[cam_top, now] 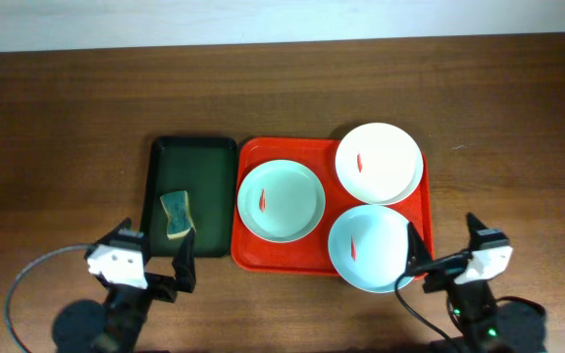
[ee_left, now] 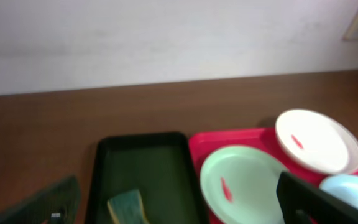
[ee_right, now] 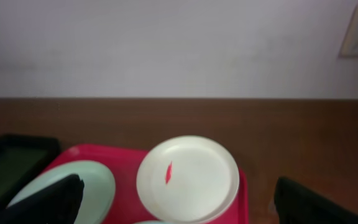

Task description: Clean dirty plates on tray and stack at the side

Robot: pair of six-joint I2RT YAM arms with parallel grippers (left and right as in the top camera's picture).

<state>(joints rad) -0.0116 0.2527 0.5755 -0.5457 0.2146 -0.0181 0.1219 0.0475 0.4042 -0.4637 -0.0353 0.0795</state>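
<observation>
Wooden table (cam_top: pixel 67 118): our left gripper (cam_top: pixel 155 247) and right gripper (cam_top: pixel 446 241) gape empty; nudging the blue plate (cam_top: pixel 366 250) overhanging the tray (cam_top: pixel 248 251) could tip it.

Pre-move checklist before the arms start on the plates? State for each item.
1. Left gripper free: ok, jaws wide, nothing between them.
2. Right gripper free: ok, jaws wide, empty.
3. Sponge accessible: ok, lies alone in the dark green tray, just ahead of the left gripper.
4. Plates on the red tray: ok, mint plate, white plate, blue plate all there; blue one overhangs the near rim.
5. Plates clean: not ok, each shows a red smear.
6. White and blue plates apart: cannot tell, edges meet in the overhead view.
</observation>
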